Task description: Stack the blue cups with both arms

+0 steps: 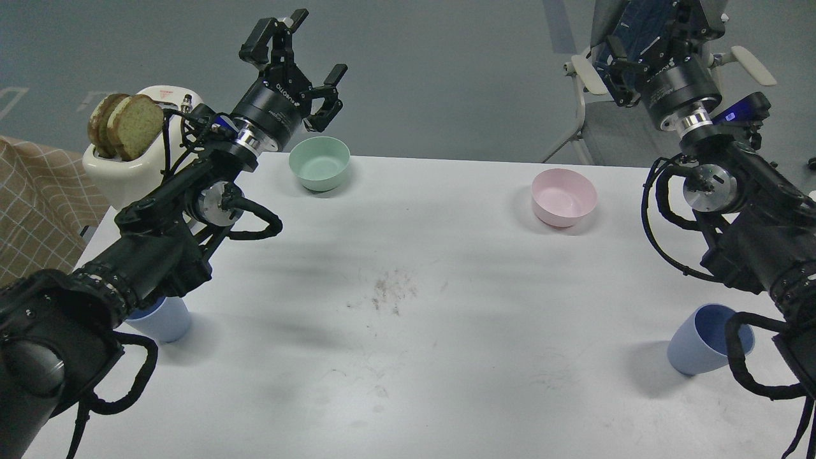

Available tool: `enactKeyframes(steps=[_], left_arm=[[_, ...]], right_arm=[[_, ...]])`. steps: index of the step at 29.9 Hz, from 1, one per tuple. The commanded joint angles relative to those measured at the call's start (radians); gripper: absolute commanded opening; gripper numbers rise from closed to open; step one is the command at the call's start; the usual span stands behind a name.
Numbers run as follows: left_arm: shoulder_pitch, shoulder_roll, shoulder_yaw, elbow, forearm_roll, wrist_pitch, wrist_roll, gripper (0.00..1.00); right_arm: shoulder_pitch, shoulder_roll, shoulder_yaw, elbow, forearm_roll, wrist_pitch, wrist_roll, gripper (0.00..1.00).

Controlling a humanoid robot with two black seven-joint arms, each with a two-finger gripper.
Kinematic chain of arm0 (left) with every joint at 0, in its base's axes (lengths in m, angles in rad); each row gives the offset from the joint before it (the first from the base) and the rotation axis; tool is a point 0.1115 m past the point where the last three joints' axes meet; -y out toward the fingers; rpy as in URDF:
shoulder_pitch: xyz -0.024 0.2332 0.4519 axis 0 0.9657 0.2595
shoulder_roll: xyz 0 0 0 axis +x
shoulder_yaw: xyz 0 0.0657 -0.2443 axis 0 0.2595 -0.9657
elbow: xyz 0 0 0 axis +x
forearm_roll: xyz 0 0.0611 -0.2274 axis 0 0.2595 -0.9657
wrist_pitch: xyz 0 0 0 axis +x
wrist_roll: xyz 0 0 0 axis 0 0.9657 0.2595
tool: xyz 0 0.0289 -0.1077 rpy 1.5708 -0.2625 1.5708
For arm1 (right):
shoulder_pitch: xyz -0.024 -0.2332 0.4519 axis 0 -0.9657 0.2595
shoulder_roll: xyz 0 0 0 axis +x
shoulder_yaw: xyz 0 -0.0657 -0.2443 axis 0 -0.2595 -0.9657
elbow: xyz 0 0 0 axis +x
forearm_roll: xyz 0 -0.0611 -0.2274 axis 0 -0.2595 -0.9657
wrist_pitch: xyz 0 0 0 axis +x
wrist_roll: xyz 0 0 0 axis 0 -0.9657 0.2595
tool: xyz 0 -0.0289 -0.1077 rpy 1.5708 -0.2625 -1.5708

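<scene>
Two blue cups stand on the white table (421, 357). The left cup (164, 320) is at the near left, its rim partly hidden under my left forearm. The right cup (703, 340) is at the near right, its opening turned towards me, with a black cable loop across its right side. My left gripper (317, 43) is open and empty, raised high above the far left of the table, behind the mint-green bowl. My right gripper (660, 29) is open and empty, raised high at the far right in front of the chair. Both are far from the cups.
A mint-green bowl (319, 164) sits at the far left and a pink bowl (564, 197) at the far right. A cream toaster (121, 172) holding bread slices stands at the table's left corner. A chair (590, 121) stands behind the table. A checked cloth (32, 210) lies at the left.
</scene>
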Motion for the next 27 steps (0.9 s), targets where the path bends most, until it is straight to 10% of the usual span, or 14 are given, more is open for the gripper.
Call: enactKeyframes(steps=[1,12,27], left_arm=[[0.000,0.000,-0.005,-0.001,-0.001,0.000,0.000,0.98],[-0.009,0.164,0.012,-0.193,0.195,0.000,0.000,0.97],[0.222,1.050,0.027,-0.923,1.237,0.159,0.000,0.96]], right_arm=[[0.002,-0.001,-0.001,-0.002,0.000,0.000,0.000,1.00],[0.006,-0.006,-0.005,-0.004,-0.002,0.000,0.000,1.00],[-0.003,-0.013,-0.009,0.008,-0.003,0.000,0.000,1.00]])
